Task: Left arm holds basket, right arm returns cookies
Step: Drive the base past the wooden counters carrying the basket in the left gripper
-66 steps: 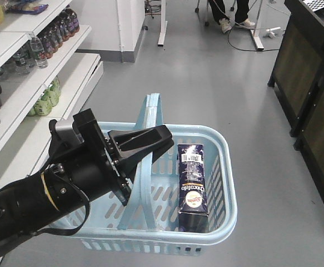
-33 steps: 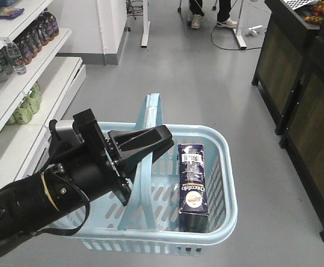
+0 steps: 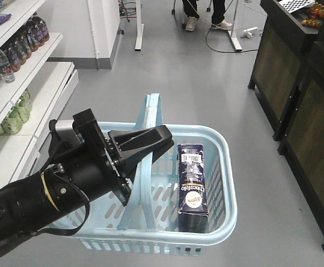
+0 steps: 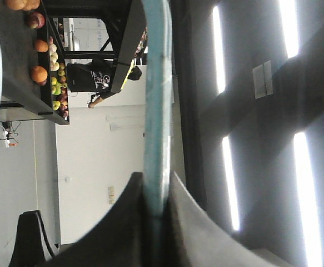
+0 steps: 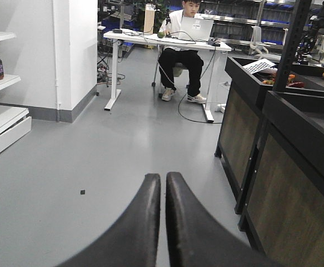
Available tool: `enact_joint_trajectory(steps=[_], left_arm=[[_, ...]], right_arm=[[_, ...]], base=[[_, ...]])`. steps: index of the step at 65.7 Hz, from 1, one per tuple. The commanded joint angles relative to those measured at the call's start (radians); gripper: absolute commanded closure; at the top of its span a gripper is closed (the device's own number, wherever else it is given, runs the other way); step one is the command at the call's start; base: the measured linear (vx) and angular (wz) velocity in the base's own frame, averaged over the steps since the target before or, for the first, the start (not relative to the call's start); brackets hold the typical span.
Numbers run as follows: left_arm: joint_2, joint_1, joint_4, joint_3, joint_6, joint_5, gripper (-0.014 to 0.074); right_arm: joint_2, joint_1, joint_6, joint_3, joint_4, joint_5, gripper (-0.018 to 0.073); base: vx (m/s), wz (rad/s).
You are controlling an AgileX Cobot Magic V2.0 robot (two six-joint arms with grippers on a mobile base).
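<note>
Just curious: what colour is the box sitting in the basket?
The box is dark navy with white lettering, clearest in the front-facing view.

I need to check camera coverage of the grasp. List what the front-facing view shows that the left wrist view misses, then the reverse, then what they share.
Front-facing only: the cookies standing inside the basket, and shelved bottles. Left wrist only: ceiling lights. Both: fruit on a dark stand and the left gripper shut on the basket handle.
</note>
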Motion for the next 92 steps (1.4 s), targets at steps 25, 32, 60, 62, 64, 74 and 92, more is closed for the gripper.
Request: enact_joint_trajectory(steps=[25, 32, 60, 62, 64, 74, 92], left_arm=[[-0.041, -0.007, -0.045, -0.028, 0.001, -0.115, 0.0599], [-0.041, -0.007, -0.045, -0.028, 0.001, -0.115, 0.0599], [-0.041, -0.007, -0.045, -0.028, 0.001, -0.115, 0.0599], [-0.041, -0.007, -0.045, -0.028, 0.001, -0.115, 0.0599], [-0.041, -0.007, -0.045, -0.028, 0.001, -0.115, 0.0599], [-0.041, -0.007, -0.045, -0.028, 0.001, -0.115, 0.0599], [-0.041, -0.007, -0.045, -0.028, 0.001, -0.115, 0.0599]], right_arm=[[-0.011, -0.001, -0.005, 0.018, -0.005, -0.076, 0.0562], [-0.011, -0.001, -0.005, 0.018, -0.005, -0.076, 0.0562], [-0.011, -0.001, -0.005, 0.018, -0.005, -0.076, 0.0562], [-0.011, -0.001, -0.005, 0.018, -0.005, -0.076, 0.0562], [-0.011, -0.001, -0.005, 0.018, -0.005, -0.076, 0.0562], [-0.011, -0.001, -0.005, 0.018, -0.005, -0.076, 0.0562], [-0.011, -0.001, -0.005, 0.018, -0.005, -0.076, 0.0562]], base=[[0.25, 0.00], [0.30, 0.00], [0.35, -0.02], [0.39, -0.06], [0.39, -0.06], [0.40, -0.06], [0.40, -0.01]])
